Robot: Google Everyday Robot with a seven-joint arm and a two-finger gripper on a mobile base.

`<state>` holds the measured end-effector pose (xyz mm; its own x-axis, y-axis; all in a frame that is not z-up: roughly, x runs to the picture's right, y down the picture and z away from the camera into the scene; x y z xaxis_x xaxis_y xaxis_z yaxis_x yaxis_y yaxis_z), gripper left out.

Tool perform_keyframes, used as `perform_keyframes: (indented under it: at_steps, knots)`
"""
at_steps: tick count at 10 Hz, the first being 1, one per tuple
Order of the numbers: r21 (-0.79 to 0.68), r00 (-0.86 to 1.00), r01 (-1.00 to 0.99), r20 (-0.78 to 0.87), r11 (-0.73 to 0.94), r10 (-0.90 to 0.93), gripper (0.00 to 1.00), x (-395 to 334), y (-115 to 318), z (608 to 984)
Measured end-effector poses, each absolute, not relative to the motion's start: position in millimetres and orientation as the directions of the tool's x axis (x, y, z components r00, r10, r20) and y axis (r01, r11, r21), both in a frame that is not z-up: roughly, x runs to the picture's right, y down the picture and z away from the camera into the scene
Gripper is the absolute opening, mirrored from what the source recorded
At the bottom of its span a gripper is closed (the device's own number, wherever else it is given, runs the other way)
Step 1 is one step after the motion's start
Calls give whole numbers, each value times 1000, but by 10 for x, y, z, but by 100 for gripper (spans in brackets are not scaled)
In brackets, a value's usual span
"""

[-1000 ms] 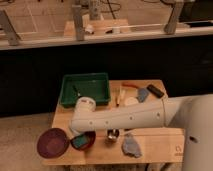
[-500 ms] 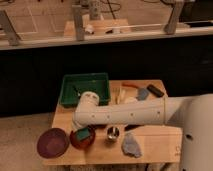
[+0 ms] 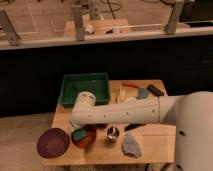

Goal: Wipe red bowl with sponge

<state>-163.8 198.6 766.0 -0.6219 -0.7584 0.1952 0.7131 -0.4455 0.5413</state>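
Note:
The red bowl sits on the near left part of the wooden table. The teal sponge lies inside it, toward its left side. My white arm reaches in from the right, bends at an elbow over the green tray's front edge, and drops toward the bowl. The gripper hangs at the end of the arm directly above the bowl and sponge, largely hidden behind the arm.
A wider maroon plate lies left of the bowl at the table's corner. A metal cup stands just right of the bowl, a grey-blue rag near the front edge. The green tray is at the back left, small items at the back right.
The arm's elbow has risen and shifted toward the back of the table, uncovering more of the bowl and sponge. The bowl, plate and cup have stayed put.

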Motion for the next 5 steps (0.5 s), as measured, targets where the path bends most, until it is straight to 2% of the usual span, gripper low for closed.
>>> perform_keyframes:
  at_steps: [5]
  knots:
    - [539, -607, 724, 202, -431, -769, 0, -1507, 2171, 7236]
